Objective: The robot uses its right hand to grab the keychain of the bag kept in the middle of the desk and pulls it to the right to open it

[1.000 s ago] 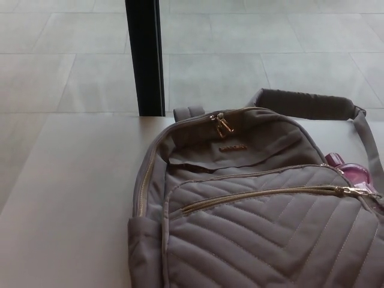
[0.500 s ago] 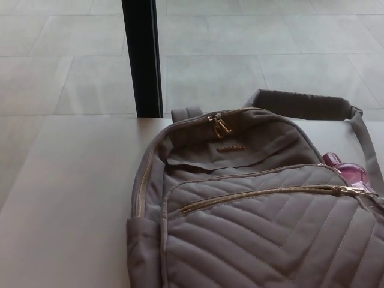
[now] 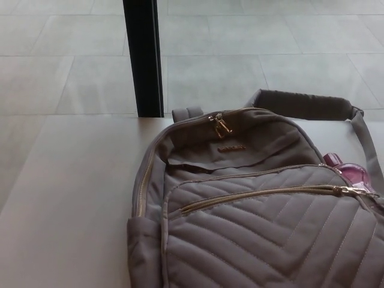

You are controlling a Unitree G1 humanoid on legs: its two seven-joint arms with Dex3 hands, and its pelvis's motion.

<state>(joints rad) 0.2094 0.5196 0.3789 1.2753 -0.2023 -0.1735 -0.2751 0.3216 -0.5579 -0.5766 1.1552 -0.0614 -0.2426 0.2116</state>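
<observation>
Pale grey laminate forms the bench (image 3: 66,198), beyond which a floor (image 3: 252,54) of large light tiles is seen, crossed by a black upright post (image 3: 144,57) at the far edge; a taupe quilted bag (image 3: 252,222) is laid flat on the bench's right half, its long axis running from near right to far left, top handle (image 3: 188,113) toward the post; gold zip pulls (image 3: 221,125) rest at its top; a strap (image 3: 312,103) trails right; something pink (image 3: 351,173) is tucked at its side; neither hand is seen, so their state cannot be told.

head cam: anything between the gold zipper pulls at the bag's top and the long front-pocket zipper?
In the head view, between the zipper pulls and the front-pocket zipper lie only the bag's own fabric, a small gold logo plate and a seam.
</observation>
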